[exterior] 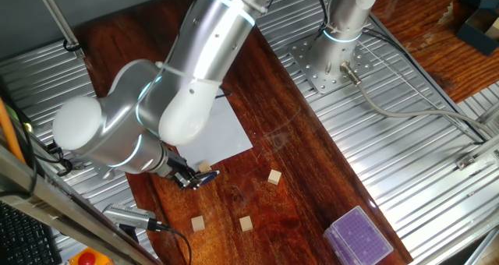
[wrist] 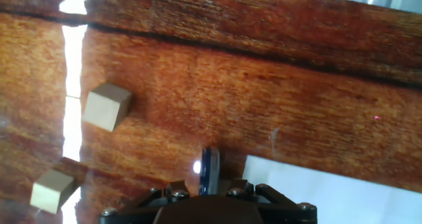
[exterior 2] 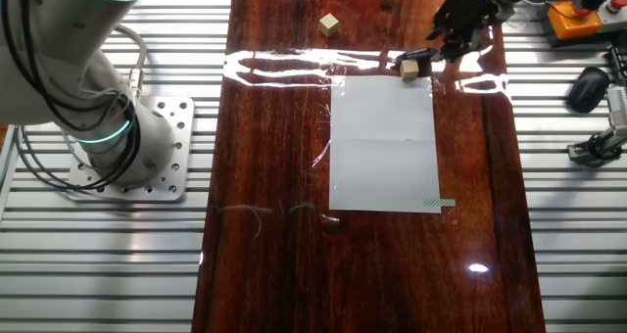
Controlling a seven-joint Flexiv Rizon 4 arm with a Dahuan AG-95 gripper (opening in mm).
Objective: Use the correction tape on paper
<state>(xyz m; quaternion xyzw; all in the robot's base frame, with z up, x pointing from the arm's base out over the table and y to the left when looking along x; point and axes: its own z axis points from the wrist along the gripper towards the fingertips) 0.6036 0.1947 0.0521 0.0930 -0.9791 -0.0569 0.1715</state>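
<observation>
The correction tape (wrist: 210,170) is a slim dark blue dispenser with a pale edge. It sticks out from between my fingers in the hand view, tip towards the wooden table. My gripper (exterior: 191,178) is shut on it, low over the table just off the paper's corner. The white paper (exterior: 226,132) lies flat on the dark wood; it also shows in the other fixed view (exterior 2: 384,142) and at the lower right of the hand view (wrist: 343,197). In the other fixed view my gripper (exterior 2: 436,47) hangs beside the paper's far right corner.
Tan wooden cubes lie around: one (exterior 2: 409,69) right by the gripper at the paper's corner, others further off (exterior: 274,177) (exterior: 245,223) (exterior: 198,224). A purple-topped clear box (exterior: 357,238) stands near the table's end. The arm's base (exterior 2: 127,147) is bolted beside the table.
</observation>
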